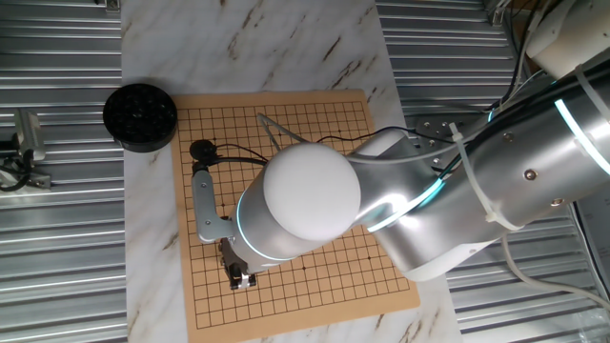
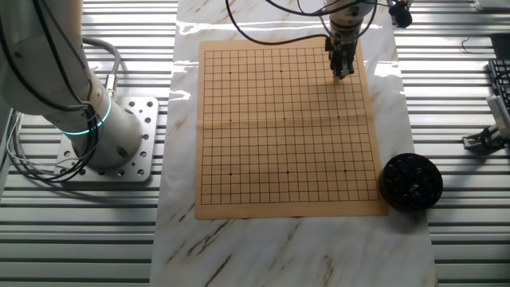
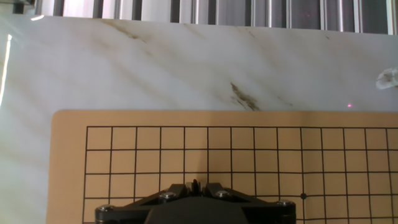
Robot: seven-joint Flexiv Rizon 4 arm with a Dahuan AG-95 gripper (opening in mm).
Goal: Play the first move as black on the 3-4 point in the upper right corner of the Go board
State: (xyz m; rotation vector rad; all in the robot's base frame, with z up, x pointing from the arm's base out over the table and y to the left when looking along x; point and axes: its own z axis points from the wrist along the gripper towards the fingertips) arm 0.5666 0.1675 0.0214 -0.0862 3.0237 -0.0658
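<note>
The board (image 2: pixel 279 127) is a tan wooden square with a black grid, lying on a marble sheet, and no stone lies on it. My gripper (image 2: pixel 343 72) hangs just over its far right corner region. In the one fixed view the gripper (image 1: pixel 240 278) pokes out from under the arm, over the board (image 1: pixel 315 124). In the hand view the gripper (image 3: pixel 195 185) is shut on a thin black stone (image 3: pixel 196 183) held edge-on. It sits a few lines in from the board's (image 3: pixel 68 162) far edge, with a star dot (image 3: pixel 303 196) to the right.
A round black ribbed bowl (image 2: pixel 409 182) stands off the board's near right corner, also seen as the bowl (image 1: pixel 140 116) in the one fixed view. The arm's base (image 2: pixel 111 147) is bolted to the ribbed metal table on the left. Cables trail over the board's far edge.
</note>
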